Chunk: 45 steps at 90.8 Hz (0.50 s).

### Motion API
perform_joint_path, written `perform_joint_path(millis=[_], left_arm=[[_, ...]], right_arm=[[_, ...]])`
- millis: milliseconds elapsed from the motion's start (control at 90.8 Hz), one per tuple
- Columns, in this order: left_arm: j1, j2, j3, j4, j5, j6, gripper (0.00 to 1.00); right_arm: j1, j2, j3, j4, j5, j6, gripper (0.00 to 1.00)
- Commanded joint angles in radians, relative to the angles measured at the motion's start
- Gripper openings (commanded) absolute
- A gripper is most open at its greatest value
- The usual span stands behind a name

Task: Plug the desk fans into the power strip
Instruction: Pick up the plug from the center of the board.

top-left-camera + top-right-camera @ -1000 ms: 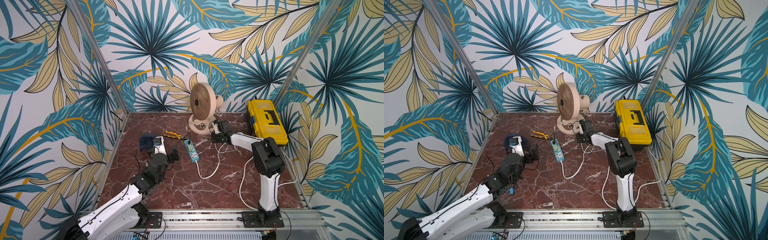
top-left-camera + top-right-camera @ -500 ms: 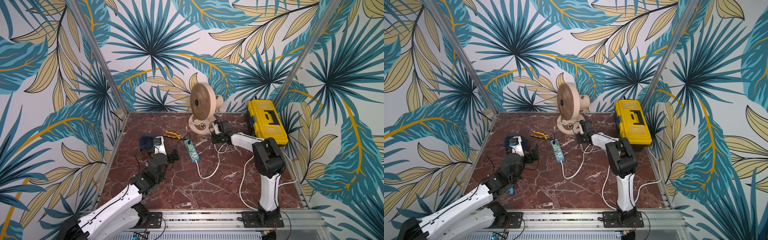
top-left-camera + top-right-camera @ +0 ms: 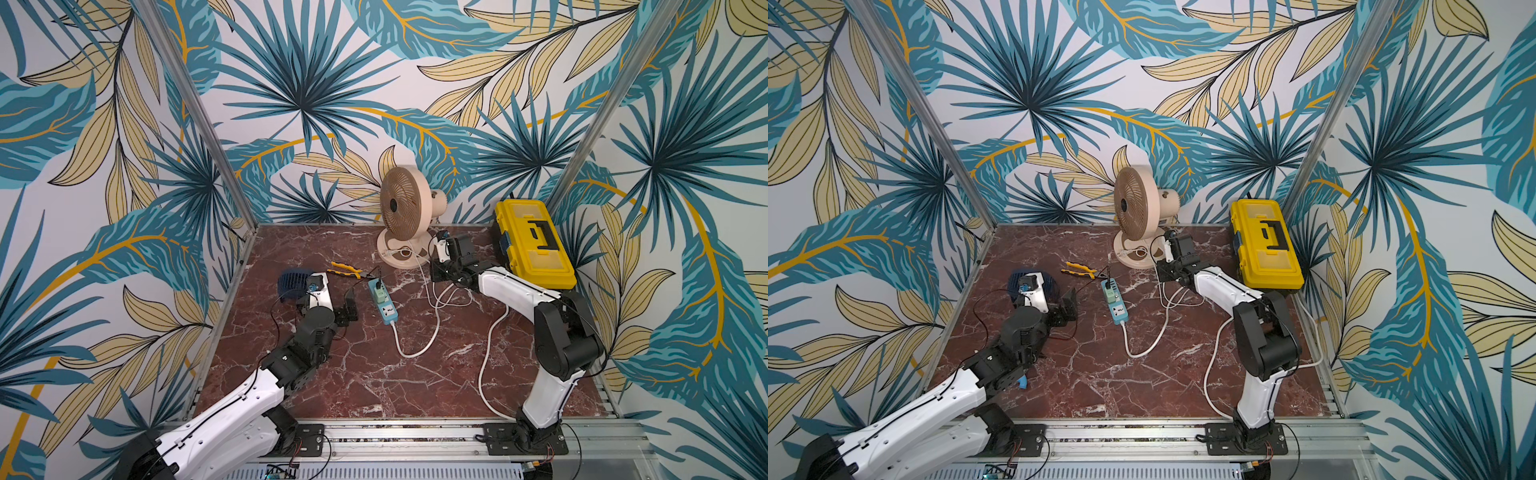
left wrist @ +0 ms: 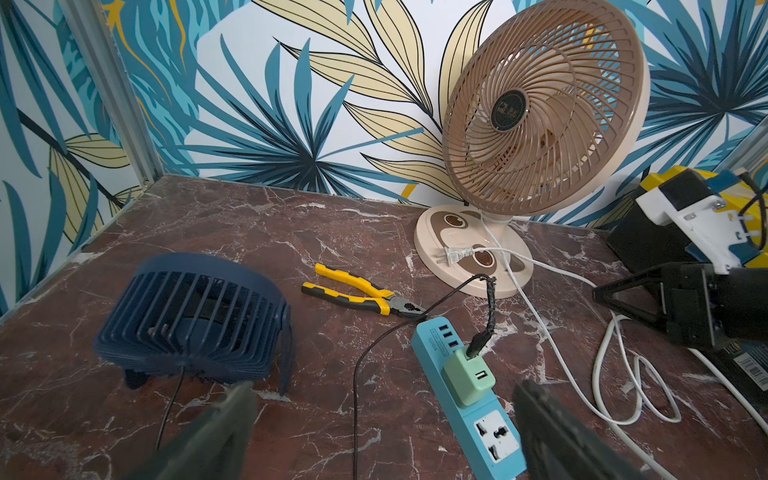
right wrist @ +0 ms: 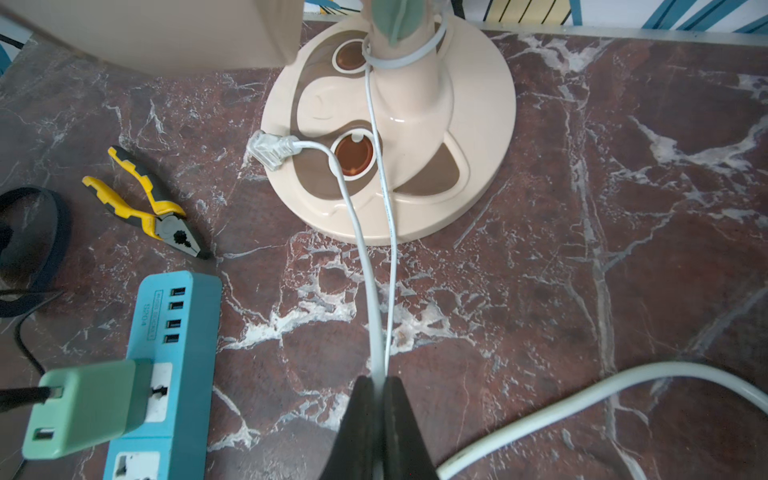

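Light blue, the strip [image 3: 385, 313] lies in the middle of the surface [image 3: 353, 386], a green adapter [image 4: 467, 376] in its far socket, the near socket bare. Pliers [image 3: 345, 271] sit just off its far end. My left jaws hang spread wide beside its left edge. My right jaws pinch the fan [image 3: 401, 208] cord [image 5: 365, 257] just before the fan's base, whose rim the plug [image 5: 270, 150] overhangs. The surface lies open nearer me.

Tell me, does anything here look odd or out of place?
Yes: the beige fan's plug lies loose on the fan's own base, not in the power strip. The right gripper is shut on the fan's white cord well behind the plug. A green adapter fills one socket.
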Motion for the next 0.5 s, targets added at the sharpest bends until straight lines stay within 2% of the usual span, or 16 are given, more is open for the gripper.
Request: perform_joint_path(millis=[0,209,353,408,485], left_arm=[[0.006,-0.009,0.003,0.013,0.017,0.02,1.0],[0.005,0.028,0.021,0.029,0.096,0.03,1.0],[0.003,0.061,0.045,0.039,0.213,0.069,1.0],[-0.019,0.07,0.055,0.05,0.256,0.102,1.0],[-0.061,0.082,0.068,0.064,0.247,0.139,1.0]], right_arm=[[-0.001,-0.065,-0.046,-0.046,-0.027,-0.012,0.0],[0.0,-0.199,-0.07,-0.115,-0.028,-0.009,0.0],[-0.001,-0.27,-0.042,-0.181,-0.054,-0.027,0.0],[0.0,-0.286,-0.022,-0.212,-0.073,-0.035,0.0],[0.0,-0.316,-0.001,-0.245,-0.096,-0.04,0.0]])
